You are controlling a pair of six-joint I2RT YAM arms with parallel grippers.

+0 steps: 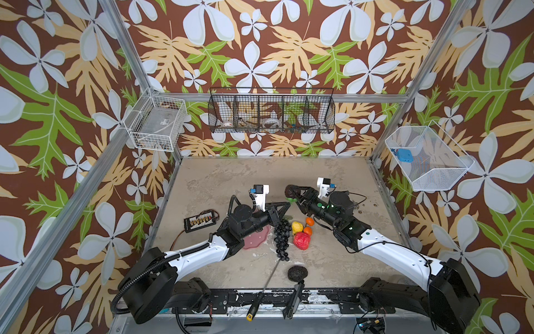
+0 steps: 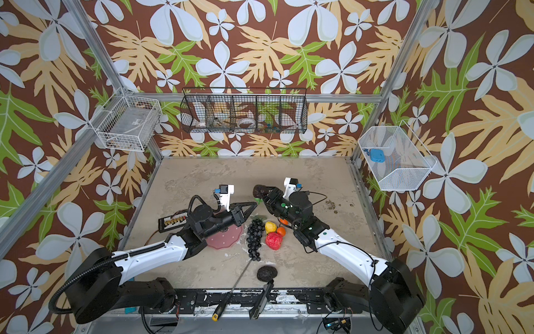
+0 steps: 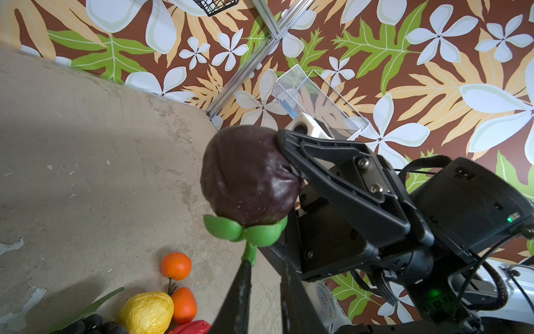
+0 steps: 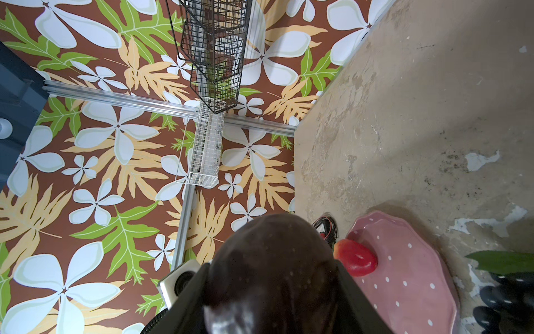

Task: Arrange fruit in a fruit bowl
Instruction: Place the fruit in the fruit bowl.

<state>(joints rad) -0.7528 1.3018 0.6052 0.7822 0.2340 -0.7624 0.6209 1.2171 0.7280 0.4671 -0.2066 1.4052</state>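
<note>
1. Purple-brown and green-capped, the mangosteen (image 3: 245,176) sat clamped between the jaws of the right gripper (image 1: 293,196). It was held up over the table (image 1: 260,179), behind the other fruit and apart from the pink dotted fruit bowl (image 2: 228,238).
2. Opposite it, the left gripper (image 1: 286,204) reached in with its fingertips at the mangosteen's green stem (image 3: 250,254). Its jaws stood narrow, but the wrist view was too oblique to tell whether they pinched the stem or only touched it.
3. One smooth red apple (image 4: 357,257) lay on the fruit bowl at its rim; in both top views the left arm hid that part.
4. On the table just beside the bowl lay the black grape bunch (image 1: 281,240), and past it the lemon (image 1: 297,227), two oranges (image 1: 309,221) and a crinkled red apple (image 1: 302,241). The bumpy avocado (image 1: 294,273) lay apart, nearer the robot's base.
5. The step in hand, as I judged it, was a hand-over of the mangosteen from arm to arm on its way to the bowl.
6. The next move called for a sure hold by the left jaws before the right ones let go. After that came a carry to the bowl's bare part and a low release, since a round fruit would probably roll on so shallow a dish.
</note>
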